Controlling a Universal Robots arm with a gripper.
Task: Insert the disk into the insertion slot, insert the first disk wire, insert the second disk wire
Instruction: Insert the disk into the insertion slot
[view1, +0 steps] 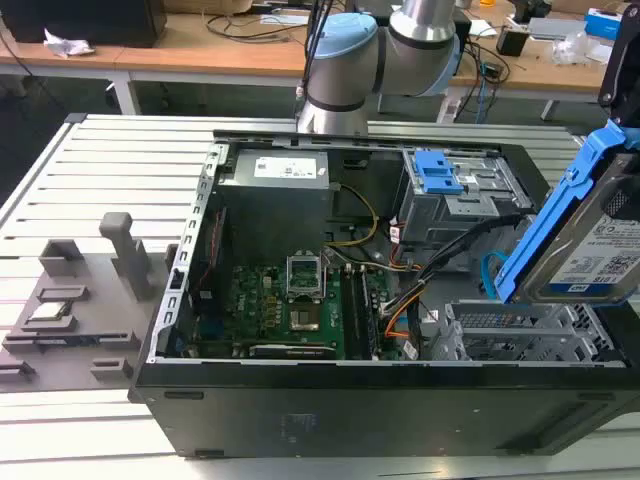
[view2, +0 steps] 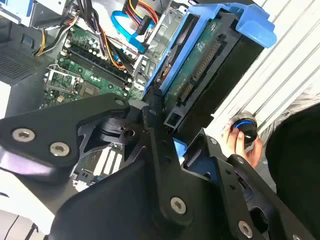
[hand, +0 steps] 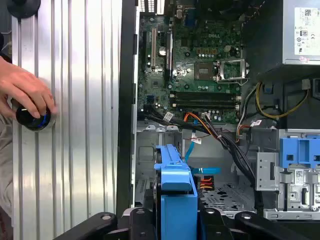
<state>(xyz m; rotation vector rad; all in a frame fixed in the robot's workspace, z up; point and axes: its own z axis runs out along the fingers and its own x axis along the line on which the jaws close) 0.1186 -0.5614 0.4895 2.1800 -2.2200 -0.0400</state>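
An open computer case (view1: 350, 410) is lying on its side on a ribbed metal table (view1: 110, 160), with its green circuit board (view1: 290, 300) facing up. At about three o'clock in the exterior view, the disk (view1: 605, 255) is hanging tilted on its edge in a blue frame. Its label is facing the camera, and it is just above the insertion slot (view1: 520, 335), the low perforated metal cage at the case's four o'clock corner. The disk is not yet sitting in the slot. In the second wrist view the gripper (view2: 176, 127) is clamping the disk's blue frame, closed tight on both sides of it. A taller grey cage (view1: 455, 200) with a blue tab is sitting at about one o'clock inside the case. Loose wires (view1: 450, 255) are trailing between the two cages. The robot arm (view1: 400, 40) is standing at twelve o'clock behind the case. In the first wrist view a person's hand (hand: 25, 90) is resting on a black knob (hand: 32, 119) on the table beside the case
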